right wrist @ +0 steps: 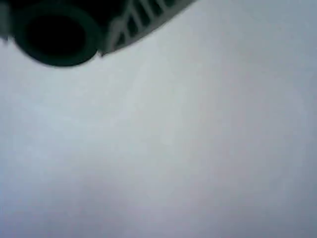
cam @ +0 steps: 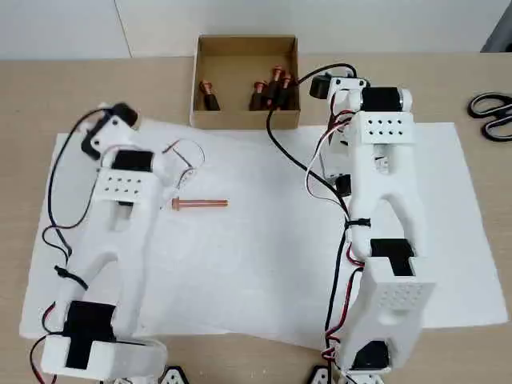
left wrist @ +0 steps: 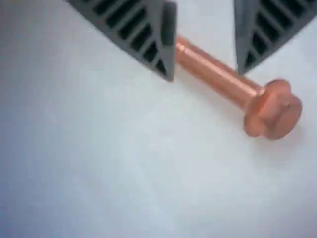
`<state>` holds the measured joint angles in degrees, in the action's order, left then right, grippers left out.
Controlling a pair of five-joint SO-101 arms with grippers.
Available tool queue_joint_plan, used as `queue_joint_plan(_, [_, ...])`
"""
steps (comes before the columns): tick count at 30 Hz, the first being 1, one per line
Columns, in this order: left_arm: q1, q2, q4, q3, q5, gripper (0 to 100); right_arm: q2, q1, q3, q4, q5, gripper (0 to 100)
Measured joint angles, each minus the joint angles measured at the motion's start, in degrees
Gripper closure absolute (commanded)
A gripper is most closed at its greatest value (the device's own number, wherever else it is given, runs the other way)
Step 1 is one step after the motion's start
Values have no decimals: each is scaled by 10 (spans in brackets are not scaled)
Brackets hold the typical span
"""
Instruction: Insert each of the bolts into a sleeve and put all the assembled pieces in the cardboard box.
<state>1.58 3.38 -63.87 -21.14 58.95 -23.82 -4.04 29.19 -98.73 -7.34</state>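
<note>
Looking down our left gripper (left wrist: 204, 71), we see its jaws spread wide either side of the shaft of the copper bolt (left wrist: 233, 89), lying flat on the white paper (left wrist: 99, 173).

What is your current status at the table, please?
Left gripper open astride bolt on paper. Right gripper shut on sleeve. Nothing lying between bolt and box.

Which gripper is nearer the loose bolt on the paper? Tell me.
Left. The left gripper straddles the bolt, a finger either side of its shaft. The right arm stands well off across the paper, by the cardboard box.
</note>
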Motion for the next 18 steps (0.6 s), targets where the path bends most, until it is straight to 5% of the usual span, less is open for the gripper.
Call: queue_joint_plan(18, [37, 2, 54, -74, 103, 920, 0, 0, 0, 0, 0, 995])
